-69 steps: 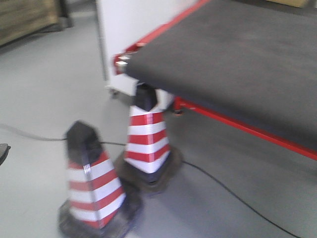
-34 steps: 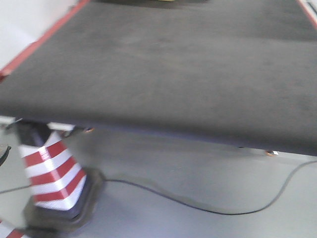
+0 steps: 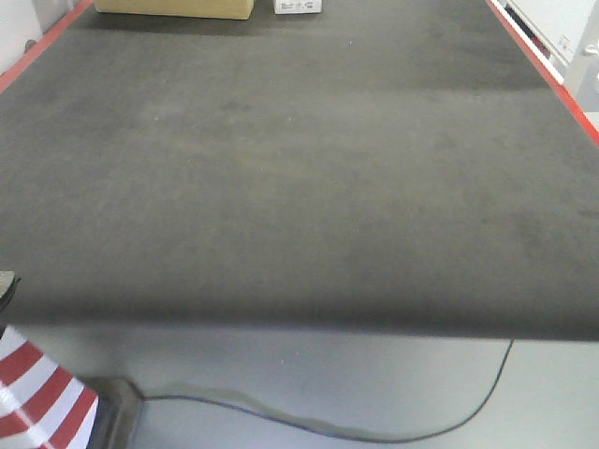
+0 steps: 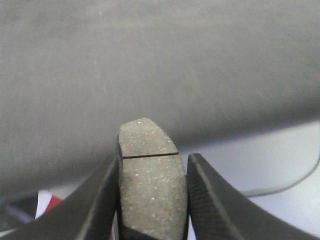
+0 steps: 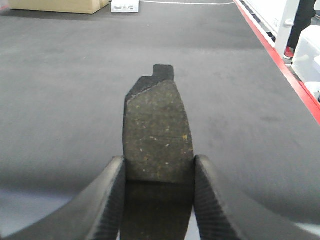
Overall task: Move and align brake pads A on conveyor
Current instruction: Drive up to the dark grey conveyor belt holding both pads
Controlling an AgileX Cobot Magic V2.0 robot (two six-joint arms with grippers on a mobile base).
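Left gripper (image 4: 152, 160) squeezed a grey pad (image 4: 150, 195), right gripper (image 5: 159, 160) a dark pad (image 5: 157, 125)

A striped cone (image 3: 33, 398) stood by the red-edged belt (image 3: 299, 168). The grey pad, thin line across, hung at its edge; the dark pad hung over it.

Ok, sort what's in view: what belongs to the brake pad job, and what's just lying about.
For the job:
belt
left claw, shut on the first pad
right claw, shut on the second pad

Lying about:
cardboard box
white box
striped cone
floor cable
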